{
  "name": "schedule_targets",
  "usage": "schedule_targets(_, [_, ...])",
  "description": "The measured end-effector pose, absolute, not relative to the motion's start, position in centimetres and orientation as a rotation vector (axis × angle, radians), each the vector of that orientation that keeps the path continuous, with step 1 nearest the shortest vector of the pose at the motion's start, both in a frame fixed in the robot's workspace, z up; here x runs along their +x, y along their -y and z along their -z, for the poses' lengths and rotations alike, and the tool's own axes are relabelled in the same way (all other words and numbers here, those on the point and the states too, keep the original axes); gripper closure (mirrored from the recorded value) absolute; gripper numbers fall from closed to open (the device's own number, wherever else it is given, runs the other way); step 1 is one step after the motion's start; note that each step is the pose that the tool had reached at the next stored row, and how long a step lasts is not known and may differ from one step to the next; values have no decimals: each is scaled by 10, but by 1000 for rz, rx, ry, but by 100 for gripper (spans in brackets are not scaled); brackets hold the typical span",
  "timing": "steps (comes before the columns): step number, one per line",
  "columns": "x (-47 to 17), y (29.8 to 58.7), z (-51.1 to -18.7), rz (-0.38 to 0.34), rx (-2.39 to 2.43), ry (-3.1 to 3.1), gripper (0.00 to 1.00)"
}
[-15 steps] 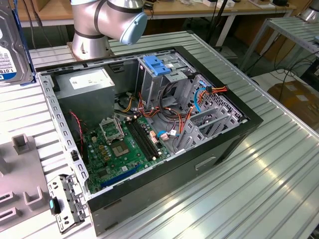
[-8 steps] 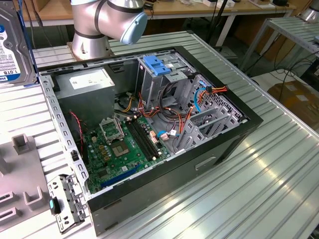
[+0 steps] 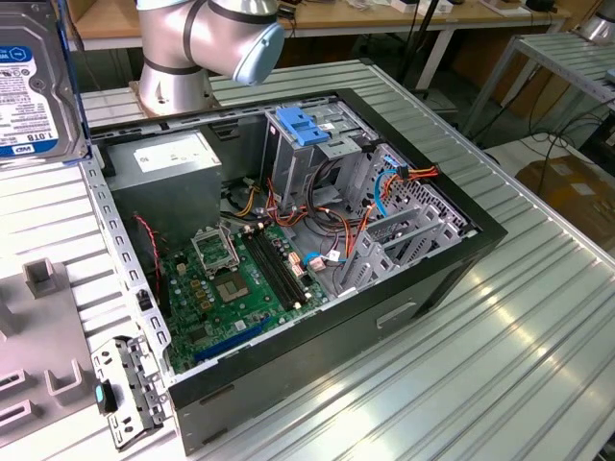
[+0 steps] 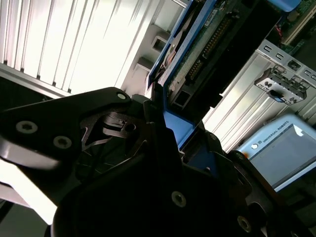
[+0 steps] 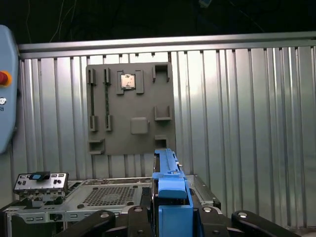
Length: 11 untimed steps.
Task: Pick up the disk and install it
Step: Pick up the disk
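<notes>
The disk (image 3: 29,86) is up in the air at the exterior view's upper left, over the table beside the open computer case (image 3: 461,250); its white label with a blue band faces the camera. In the first wrist view its blue side rail (image 5: 169,180) stands on edge between the black fingers of my gripper (image 5: 170,217), which is shut on it. The second wrist view shows the disk (image 4: 207,44) edge-on, with its connector side and blue rail rising out of the gripper (image 4: 168,123).
Inside the case are a blue-latched drive cage (image 3: 306,125), a grey power supply (image 3: 168,154), the motherboard (image 3: 231,279) and loose cables. A grey fixture plate (image 5: 131,106) lies on the ribbed table. The arm's base (image 3: 178,58) stands behind the case.
</notes>
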State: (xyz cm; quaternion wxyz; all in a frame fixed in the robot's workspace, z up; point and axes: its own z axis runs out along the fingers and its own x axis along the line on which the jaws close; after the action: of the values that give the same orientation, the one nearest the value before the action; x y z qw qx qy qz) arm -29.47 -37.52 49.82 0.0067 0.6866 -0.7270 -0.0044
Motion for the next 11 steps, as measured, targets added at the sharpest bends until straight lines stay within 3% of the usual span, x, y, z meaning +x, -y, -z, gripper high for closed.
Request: schedule_targets(11, [-259,375,-498,14,2143,2278,63])
